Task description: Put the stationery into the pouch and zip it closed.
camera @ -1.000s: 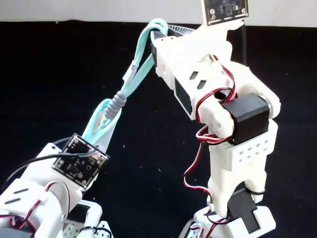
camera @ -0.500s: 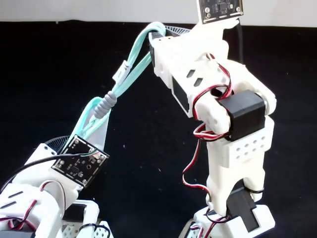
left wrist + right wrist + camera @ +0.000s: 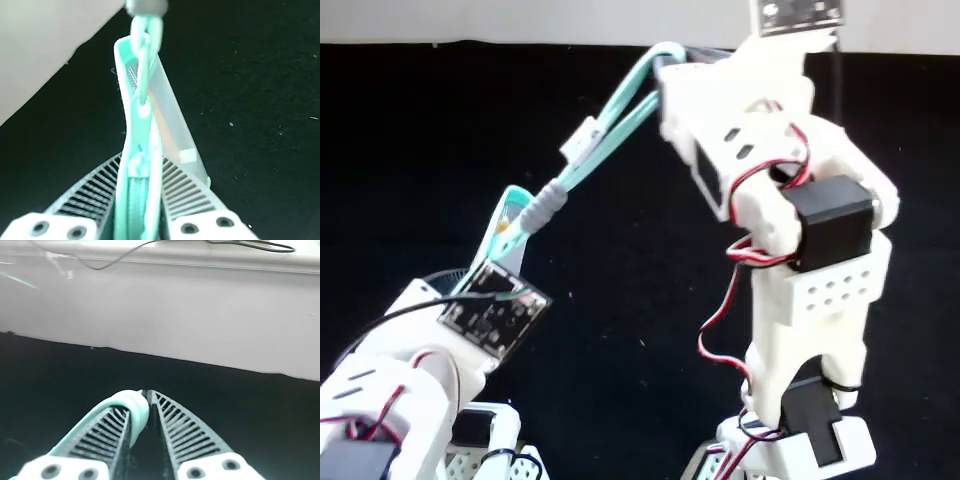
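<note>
Pouch [image 3: 167, 120] is held over the black tabletop [image 3: 410, 150], one end clamped in your left tool [image 3: 142, 161]. Your right tool [image 3: 146, 396] is clenched on the loop of the teal strap [image 3: 620, 110], higher and farther back. You can follow the strap stretched straight from the pouch's zipper pull, past a grey bead [image 3: 542, 208] and a white tag [image 3: 582, 135]. Something pale shows through the pouch wall; you cannot tell what.
</note>
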{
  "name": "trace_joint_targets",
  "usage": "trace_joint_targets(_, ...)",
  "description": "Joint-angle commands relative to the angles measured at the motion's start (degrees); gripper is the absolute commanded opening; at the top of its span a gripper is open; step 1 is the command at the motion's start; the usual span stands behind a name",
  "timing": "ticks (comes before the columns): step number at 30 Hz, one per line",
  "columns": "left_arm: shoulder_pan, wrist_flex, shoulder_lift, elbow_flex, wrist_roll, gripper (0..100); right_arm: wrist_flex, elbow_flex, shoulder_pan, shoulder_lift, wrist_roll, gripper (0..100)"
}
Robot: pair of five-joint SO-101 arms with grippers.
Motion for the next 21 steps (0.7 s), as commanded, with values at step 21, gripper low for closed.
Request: trace_joint_targets(21, -0.75, 0.53, -3.56, -0.31, -0.09, 1, -11.03, 6.29, 22.02, 1.19, -0.18, 0.6)
